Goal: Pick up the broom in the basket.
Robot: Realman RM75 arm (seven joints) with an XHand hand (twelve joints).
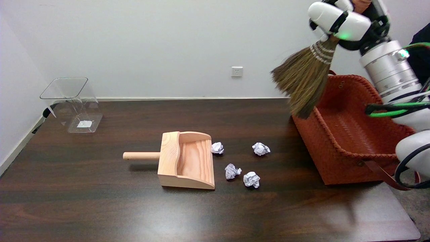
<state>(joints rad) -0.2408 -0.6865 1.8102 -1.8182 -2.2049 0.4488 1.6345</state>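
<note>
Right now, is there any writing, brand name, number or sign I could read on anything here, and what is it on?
None can be read.
Clear plastic bin: a small white label inside at the bottom, too small to read.
Wall socket: no legible marking.
Dustpan, basket, broom, paper balls and robot hand: no text visible.

Office: dark table (100, 208), wall socket (237, 71)

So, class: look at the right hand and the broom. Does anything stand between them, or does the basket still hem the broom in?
Nothing visible does. The right hand grips the broom by its handle, in the air. The bristles hang over the basket's left rim, clear of its walls.
</note>
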